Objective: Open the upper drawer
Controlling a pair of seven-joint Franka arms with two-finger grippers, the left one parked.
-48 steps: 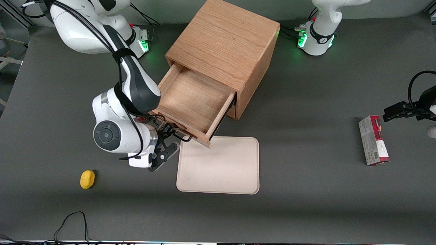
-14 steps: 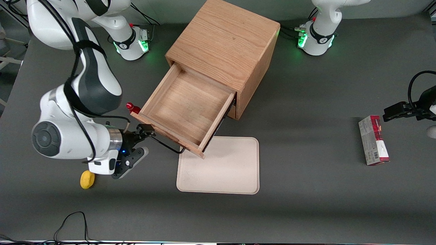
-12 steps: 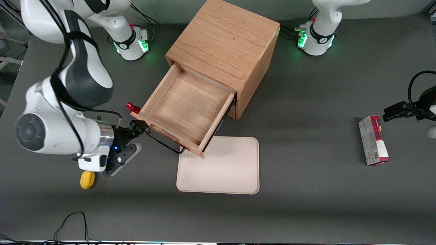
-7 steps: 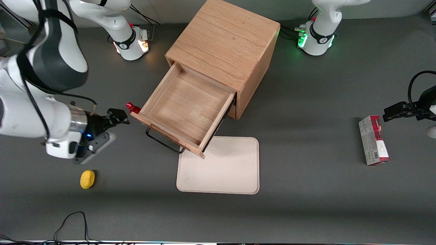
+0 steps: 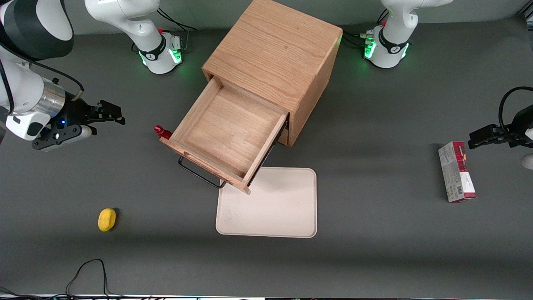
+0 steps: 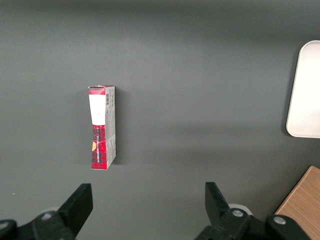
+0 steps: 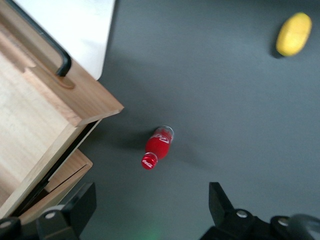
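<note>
The upper drawer of the wooden cabinet stands pulled far out, its light oak box empty inside. Its black wire handle hangs free at the drawer's front. The drawer also shows in the right wrist view, with its handle and the lower drawer's front beneath it. My right gripper is open and empty, raised above the table toward the working arm's end, well away from the handle. Its fingertips show wide apart in the right wrist view.
A small red bottle stands beside the drawer's front corner, seen also in the right wrist view. A beige tray lies in front of the drawer. A yellow lemon and a red-and-grey carton lie on the table.
My right gripper let go of the handle and drew away from the drawer toward the working arm's end of the table, rising. The drawer slid out slightly further early on, then stayed open.
</note>
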